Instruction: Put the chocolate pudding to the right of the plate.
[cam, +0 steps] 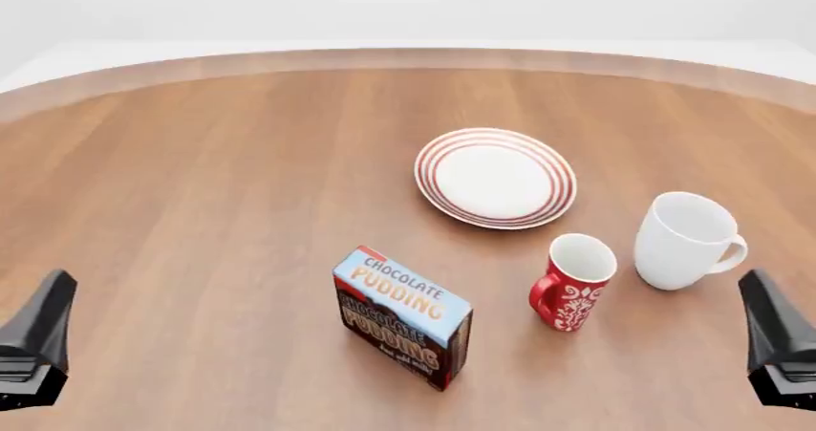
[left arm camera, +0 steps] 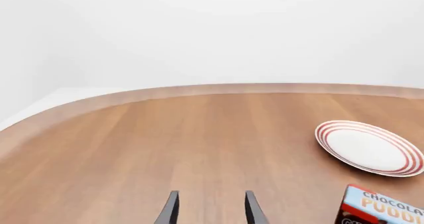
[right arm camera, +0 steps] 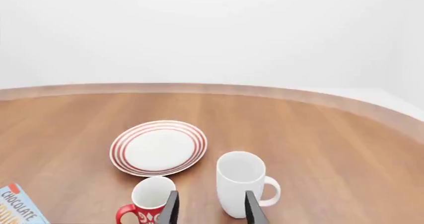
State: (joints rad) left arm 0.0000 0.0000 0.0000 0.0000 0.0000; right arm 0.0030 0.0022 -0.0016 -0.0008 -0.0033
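The chocolate pudding (cam: 401, 318) is a small carton with a light-blue top and a dark brown front. It stands on the wooden table, nearer than the plate (cam: 495, 178) and to its left. The plate is white with red rings and holds nothing. My left gripper (left arm camera: 212, 211) sits open at the near left, well to the left of the carton (left arm camera: 381, 209). At the near right my right gripper (right arm camera: 210, 211) is also open, its fingers close in front of the two mugs. Nothing is between either pair of fingers.
A red patterned mug (cam: 574, 283) stands just right of the carton, below the plate. A plain white mug (cam: 686, 240) stands further right, its handle towards the right. The round table's far edge (cam: 408, 56) curves behind the plate.
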